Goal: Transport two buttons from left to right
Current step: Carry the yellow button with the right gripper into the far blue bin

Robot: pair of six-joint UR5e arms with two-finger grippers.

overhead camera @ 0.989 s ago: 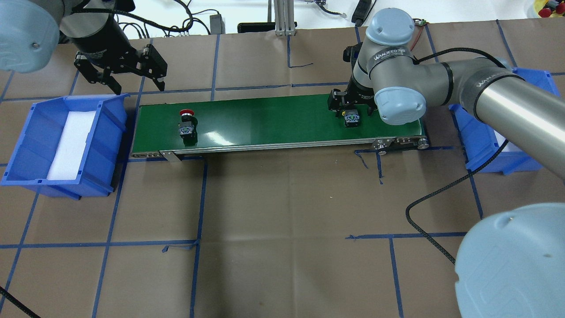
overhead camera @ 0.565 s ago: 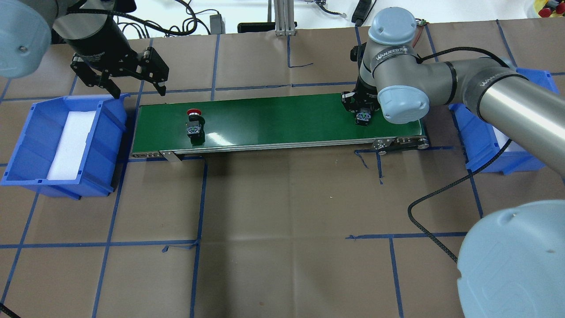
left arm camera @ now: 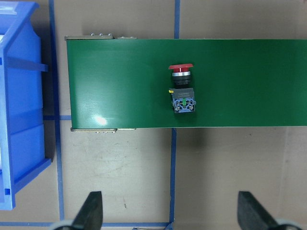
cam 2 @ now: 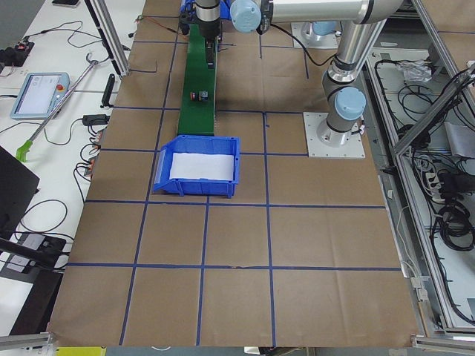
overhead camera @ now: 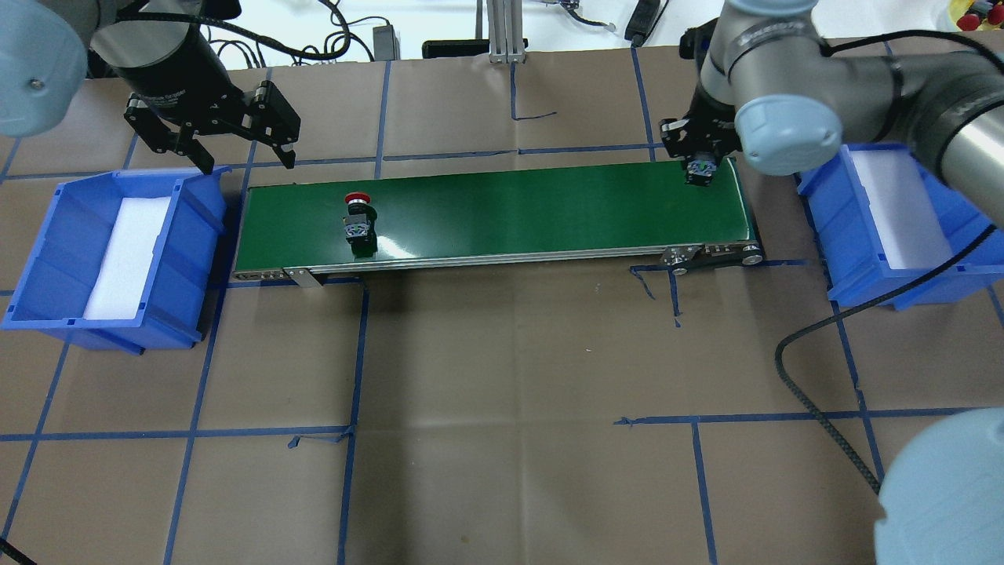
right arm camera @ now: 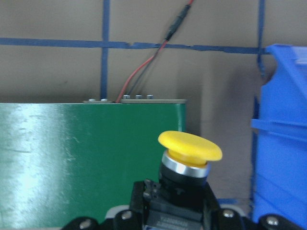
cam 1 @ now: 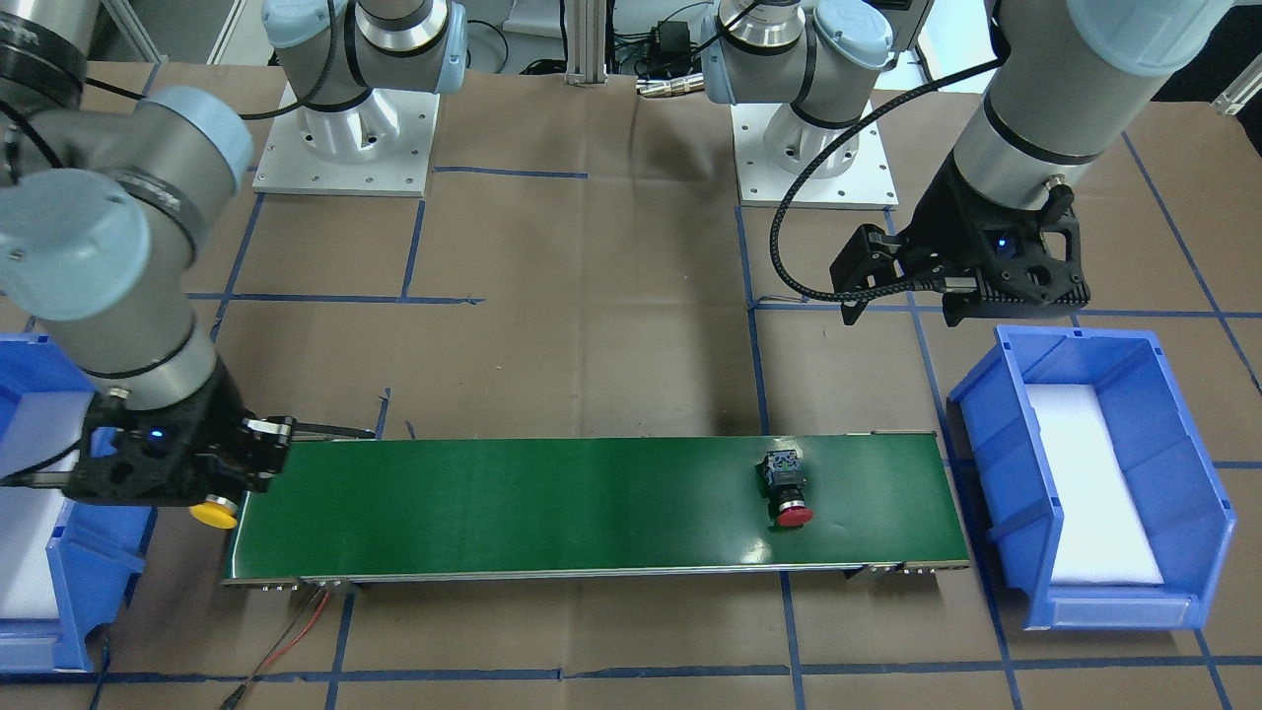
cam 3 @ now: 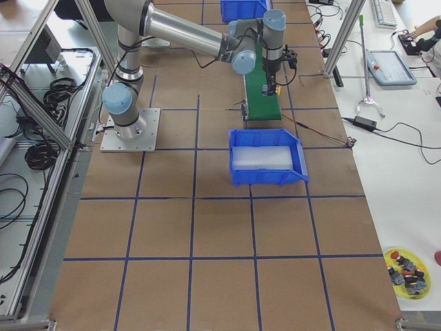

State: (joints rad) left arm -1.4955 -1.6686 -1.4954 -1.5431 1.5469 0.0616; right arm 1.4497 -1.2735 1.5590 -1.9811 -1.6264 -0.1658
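The red-capped button (overhead camera: pixel 359 220) lies on its side on the left part of the green belt (overhead camera: pixel 510 212); it also shows in the left wrist view (left arm camera: pixel 182 88) and the front view (cam 1: pixel 784 488). My left gripper (overhead camera: pixel 247 161) is open and empty, hovering beyond the belt's left end by the left bin. My right gripper (overhead camera: pixel 700 163) is shut on the yellow-capped button (right arm camera: pixel 189 153), held above the belt's right end, close to the right bin; its yellow cap shows in the front view (cam 1: pixel 214 512).
A blue bin with a white foam liner (overhead camera: pixel 47 259) stands at the belt's left end. A second blue bin (overhead camera: pixel 925 267) stands at its right end. A black cable (overhead camera: pixel 816 392) loops over the table on the right. Red and black wires (right arm camera: pixel 144 72) leave the belt's right end.
My right gripper has lifted the yellow button off the belt and carried it right and away, towards the right bin. The red button has moved right along the belt. My left gripper has barely moved.
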